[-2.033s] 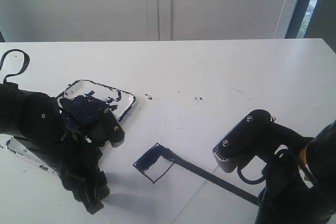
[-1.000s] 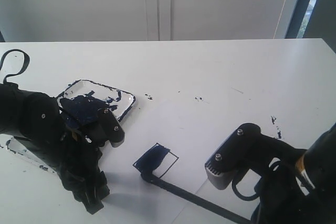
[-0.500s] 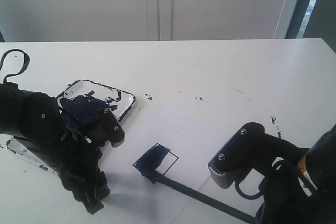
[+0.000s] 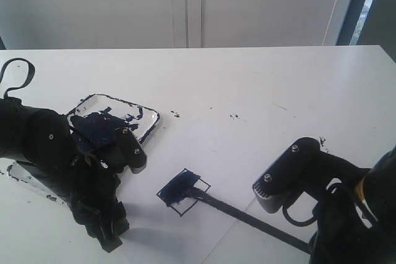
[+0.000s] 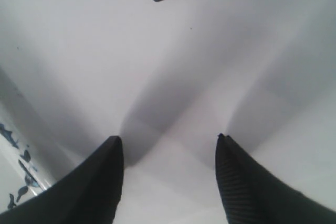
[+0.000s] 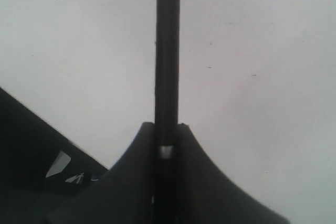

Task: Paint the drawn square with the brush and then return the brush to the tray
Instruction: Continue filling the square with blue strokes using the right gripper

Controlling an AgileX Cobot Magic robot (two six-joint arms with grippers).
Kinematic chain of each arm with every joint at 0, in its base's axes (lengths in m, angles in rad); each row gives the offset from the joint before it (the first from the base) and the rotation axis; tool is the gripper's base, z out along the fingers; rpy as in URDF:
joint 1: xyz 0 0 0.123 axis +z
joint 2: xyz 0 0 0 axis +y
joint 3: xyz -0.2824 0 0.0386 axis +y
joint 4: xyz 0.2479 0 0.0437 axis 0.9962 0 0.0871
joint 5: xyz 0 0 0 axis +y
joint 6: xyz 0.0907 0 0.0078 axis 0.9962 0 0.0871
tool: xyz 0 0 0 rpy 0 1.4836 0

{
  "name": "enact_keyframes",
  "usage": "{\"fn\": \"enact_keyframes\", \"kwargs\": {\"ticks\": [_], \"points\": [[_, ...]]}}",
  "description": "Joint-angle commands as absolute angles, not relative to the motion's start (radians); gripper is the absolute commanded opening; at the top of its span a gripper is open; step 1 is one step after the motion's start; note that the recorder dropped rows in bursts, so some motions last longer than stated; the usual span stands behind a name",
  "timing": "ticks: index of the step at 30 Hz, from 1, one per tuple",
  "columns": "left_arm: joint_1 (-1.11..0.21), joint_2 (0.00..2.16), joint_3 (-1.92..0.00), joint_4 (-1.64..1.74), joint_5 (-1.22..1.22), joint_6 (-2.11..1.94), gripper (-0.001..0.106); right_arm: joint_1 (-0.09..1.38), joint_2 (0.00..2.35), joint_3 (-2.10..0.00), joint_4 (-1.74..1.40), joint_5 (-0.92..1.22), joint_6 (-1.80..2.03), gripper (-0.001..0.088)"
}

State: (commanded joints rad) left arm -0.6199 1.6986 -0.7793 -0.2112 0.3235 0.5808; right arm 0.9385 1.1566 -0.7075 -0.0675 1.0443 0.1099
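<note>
Brush (image 4: pixel 247 219), light, thin and stiff, probably paint-slick toward the tip, slants onto the part-blue drawn square (image 4: pixel 182 191), rear handle pinched tight in right fingers (image 6: pixel 210 182), the sensible hold; left fingers (image 5: pixel 105 182) spread wide, empty, over table (image 4: pixel 278 78).

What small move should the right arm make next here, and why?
Probably sweep the brush tip over the drawn square's side nearest the right gripper: that part looks unpainted, the rest is blue, and the tip rests there.
</note>
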Motion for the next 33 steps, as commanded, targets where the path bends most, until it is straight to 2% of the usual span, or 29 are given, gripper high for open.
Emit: {"fn": "enact_keyframes", "kwargs": {"ticks": [17, 33], "points": [[-0.620, 1.699, -0.779, -0.211, 0.322, 0.581, 0.057, 0.939, 1.157, -0.707, -0.103, 1.076, 0.145, 0.0000], [-0.620, 1.699, -0.779, -0.211, 0.317, 0.581, 0.057, 0.939, 1.157, -0.707, 0.015, 1.066, 0.048, 0.0000]]}}
